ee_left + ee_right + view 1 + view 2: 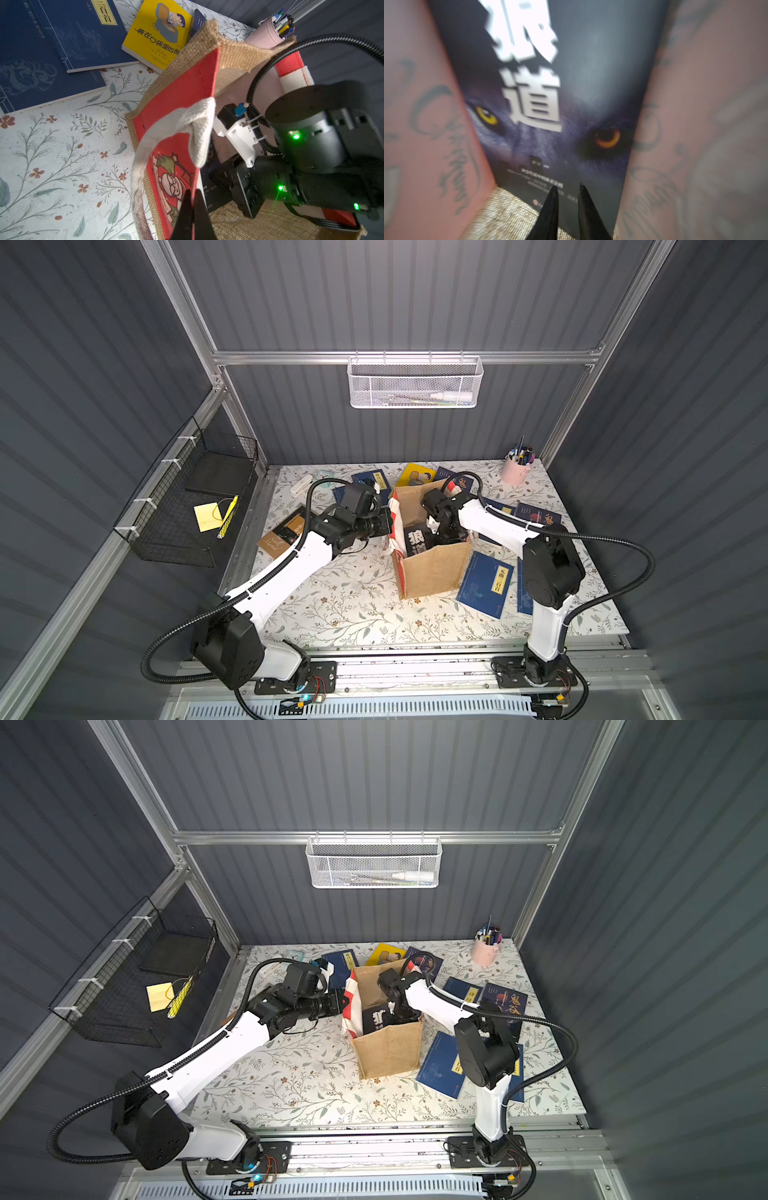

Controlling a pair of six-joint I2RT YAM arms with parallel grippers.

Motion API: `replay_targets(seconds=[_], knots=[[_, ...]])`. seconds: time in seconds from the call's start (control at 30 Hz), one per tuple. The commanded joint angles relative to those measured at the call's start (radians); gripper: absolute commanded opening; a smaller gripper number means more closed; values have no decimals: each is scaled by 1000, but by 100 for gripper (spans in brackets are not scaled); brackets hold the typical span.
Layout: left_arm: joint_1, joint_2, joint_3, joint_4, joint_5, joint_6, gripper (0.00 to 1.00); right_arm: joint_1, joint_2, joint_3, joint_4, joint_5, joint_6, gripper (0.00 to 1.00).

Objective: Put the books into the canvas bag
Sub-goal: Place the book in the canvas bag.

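Black left gripper pinches the red side panel at 9 o'clock of the canvas bag. Inside stands a wolf-cover book; right gripper, jaws narrowly parted, holds nothing. Risk: its withdrawal snagging the limp wall, tipping the bag.

Both arms: white shell links, black joint housings; left arm, right arm. Black corrugated conduit runs along ea., held w/ white zip ties. Bases bolted to black plates, screws visible; red/black wires + blue LED nr left base. Left pincer, right pincer: black fingers tapering to pts. Right wrist: green LEDs, blue connector, white bracket.
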Motion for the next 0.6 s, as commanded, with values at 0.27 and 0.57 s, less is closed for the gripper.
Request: replay_targets(seconds=[0.27,0.57], knots=[[8,29,243,-193,-108,197,52,24,-184,226,-135,90,-18,23],[172,38,407,-331,-166,327,72,220,-258,367,-115,277,67,29]])
